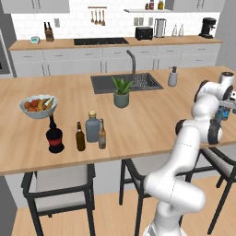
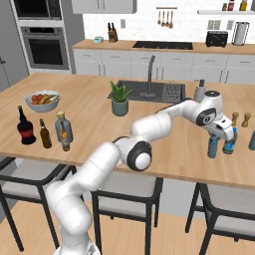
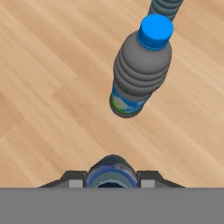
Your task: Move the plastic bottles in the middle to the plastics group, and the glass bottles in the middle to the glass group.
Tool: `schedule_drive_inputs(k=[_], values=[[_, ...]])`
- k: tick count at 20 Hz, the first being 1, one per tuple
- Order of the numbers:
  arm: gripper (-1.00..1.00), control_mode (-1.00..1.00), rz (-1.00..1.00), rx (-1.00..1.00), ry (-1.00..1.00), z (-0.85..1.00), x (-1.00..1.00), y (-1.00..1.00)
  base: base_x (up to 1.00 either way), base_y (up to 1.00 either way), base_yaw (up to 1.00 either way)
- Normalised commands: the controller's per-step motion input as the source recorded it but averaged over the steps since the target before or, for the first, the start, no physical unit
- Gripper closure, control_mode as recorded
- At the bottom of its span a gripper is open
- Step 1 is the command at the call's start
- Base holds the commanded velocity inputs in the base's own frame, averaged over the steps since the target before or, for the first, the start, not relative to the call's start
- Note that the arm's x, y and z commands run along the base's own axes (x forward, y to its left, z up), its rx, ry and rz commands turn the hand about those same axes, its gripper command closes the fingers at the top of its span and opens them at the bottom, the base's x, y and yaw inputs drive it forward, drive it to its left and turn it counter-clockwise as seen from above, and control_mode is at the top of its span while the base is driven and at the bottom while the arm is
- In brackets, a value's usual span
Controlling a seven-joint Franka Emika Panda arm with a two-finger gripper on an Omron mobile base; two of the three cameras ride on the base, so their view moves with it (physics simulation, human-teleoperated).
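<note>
I look across the long wooden island counter (image 1: pixel 152 115), with its dark sink (image 1: pixel 124 83) set into the far side and a small potted green plant (image 1: pixel 121 92) just in front of it.

My white arm stretches out to the counter's right end, near the front edge, where the gripper (image 2: pixel 222 137) hangs above the surface. In the hand view the two dark fingertips (image 3: pixel 72 180) press on either side of a small deeper-blue plastic bottle with a dark band (image 3: pixel 111 173), so the hand is clenched around it. In the right base view that bottle (image 2: pixel 229 142) stands upright between the fingers, just beside a light-blue ridged bottle with a blue cap. Another blue bottle (image 2: pixel 252 140) stands at the picture's right border.

Towards the left end, close to the front edge, stands a row of glass: a black round-bodied long-necked bottle with a red label (image 1: pixel 55 136), then a slim dark brown bottle (image 1: pixel 80 137), then a squat grey-blue bottle with a tan stopper (image 1: pixel 92 126), and a small slim amber bottle with a pale label (image 1: pixel 102 134) touching or nearly touching it. A white bowl of fruit (image 1: pixel 38 106) sits behind the black bottle.
</note>
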Motion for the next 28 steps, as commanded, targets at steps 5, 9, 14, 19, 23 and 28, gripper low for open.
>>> schedule_drive_inputs(k=[5,9,14,19,23,28], values=[[1.00,-1.00,0.00,0.00,0.01,-0.47,-0.07,-0.08,0.00,0.00,0.00],[-1.00,-1.00,0.00,0.00,0.00,-0.45,-0.14,-0.07,0.00,0.00,0.00],[-1.00,-1.00,0.00,0.00,0.00,-0.22,-0.18,-0.09,0.00,0.00,0.00],[-1.00,-1.00,0.00,0.00,-0.01,-0.01,-0.26,0.03,0.00,0.00,0.00],[-1.00,-1.00,0.00,0.00,0.00,0.02,-0.10,0.09,0.00,0.00,0.00],[-1.00,-1.00,0.00,0.00,0.00,0.11,-0.34,0.27,0.00,0.00,0.00]])
